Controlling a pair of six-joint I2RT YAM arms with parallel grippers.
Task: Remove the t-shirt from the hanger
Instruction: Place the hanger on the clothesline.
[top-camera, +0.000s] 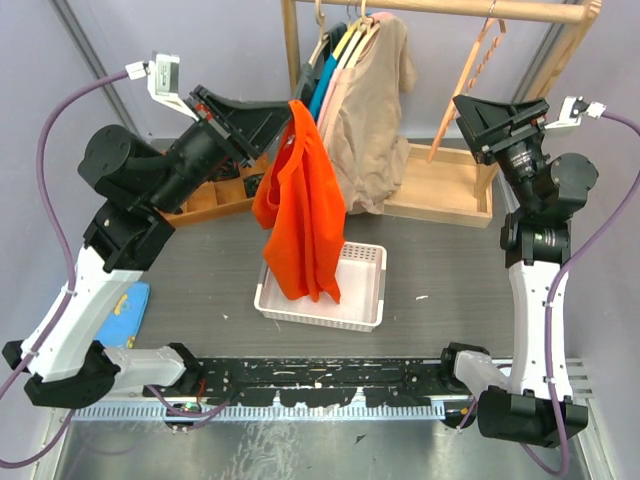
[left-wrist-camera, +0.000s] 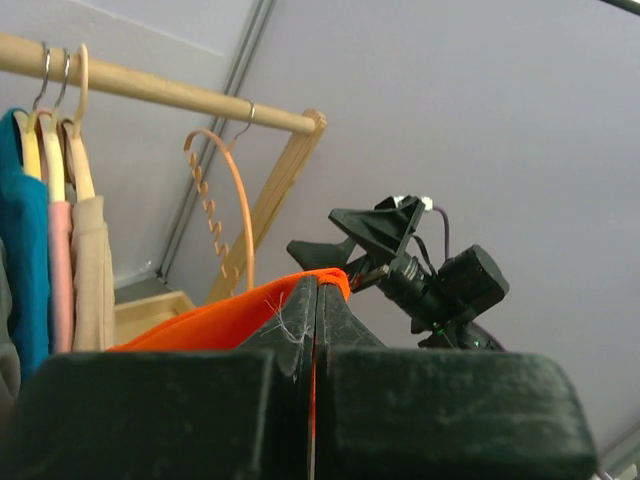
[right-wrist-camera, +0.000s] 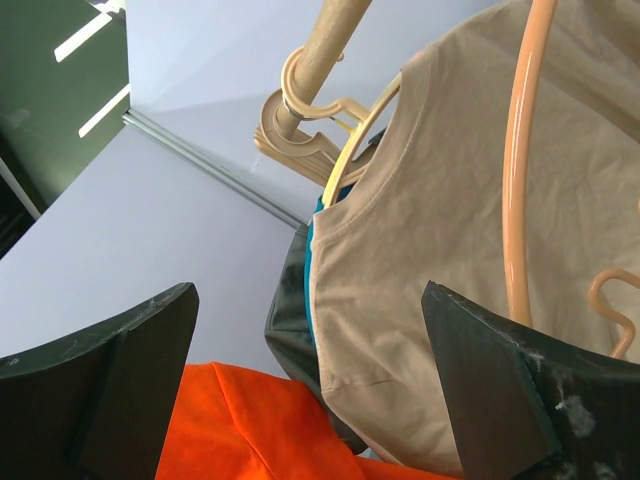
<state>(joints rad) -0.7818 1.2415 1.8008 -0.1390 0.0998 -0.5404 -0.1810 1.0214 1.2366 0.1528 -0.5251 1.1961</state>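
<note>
The orange t-shirt (top-camera: 300, 210) hangs free of any hanger, pinched at its top edge by my left gripper (top-camera: 290, 118), which is shut on it. In the left wrist view the orange fabric (left-wrist-camera: 200, 325) is clamped between the closed jaws of the left gripper (left-wrist-camera: 317, 285). The bare peach hanger (top-camera: 470, 80) hangs on the rail at the right, also in the left wrist view (left-wrist-camera: 225, 200). My right gripper (top-camera: 468, 128) stands open and empty right beside that hanger's lower half. In the right wrist view the right gripper (right-wrist-camera: 308, 290) frames the orange t-shirt (right-wrist-camera: 240, 430) below and the hanger (right-wrist-camera: 520, 150).
A white basket (top-camera: 360, 290) sits under the hanging shirt. The wooden rail (top-camera: 480, 10) carries a beige shirt (top-camera: 375, 120) and other garments on hangers. The rack's wooden base (top-camera: 440, 190) lies behind. A wooden box (top-camera: 215, 200) and a blue cloth (top-camera: 125, 315) are at the left.
</note>
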